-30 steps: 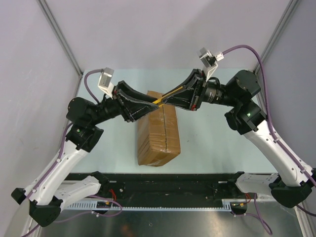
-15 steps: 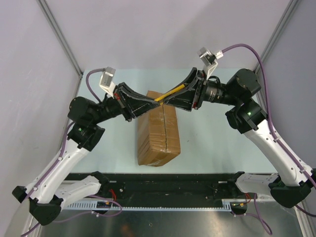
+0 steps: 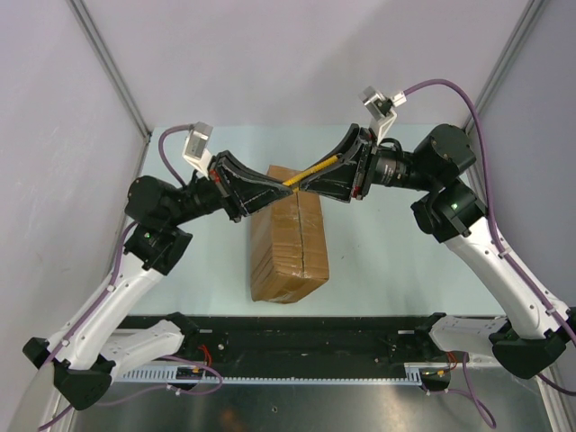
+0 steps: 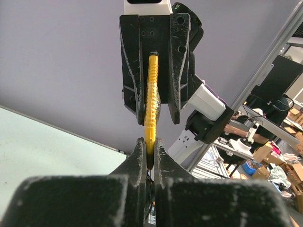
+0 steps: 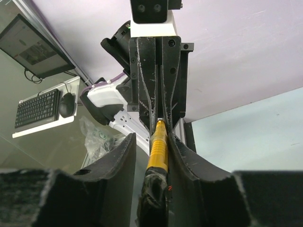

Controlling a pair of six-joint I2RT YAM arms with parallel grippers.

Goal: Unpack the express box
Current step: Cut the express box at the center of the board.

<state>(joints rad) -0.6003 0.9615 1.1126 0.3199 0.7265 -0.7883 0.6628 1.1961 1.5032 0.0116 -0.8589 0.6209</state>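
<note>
The express box (image 3: 290, 243), a brown taped carton, lies lengthwise on the pale table (image 3: 387, 261), below both grippers. A yellow utility knife (image 3: 312, 169) hangs in the air above the box's far end. My left gripper (image 3: 285, 187) is shut on the knife's tip end; the left wrist view shows its jaws (image 4: 150, 144) pinching the yellow knife (image 4: 151, 99). My right gripper (image 3: 302, 184) faces it, tip to tip. In the right wrist view its jaws (image 5: 152, 138) stand apart around the knife's handle (image 5: 158, 146), with a gap at one finger.
Metal frame posts (image 3: 112, 72) stand at the table's back corners against purple walls. A black rail (image 3: 306, 337) runs along the near edge by the arm bases. The carton fills the table's middle strip.
Both grippers and the knife have stayed almost still. The box has not moved.
</note>
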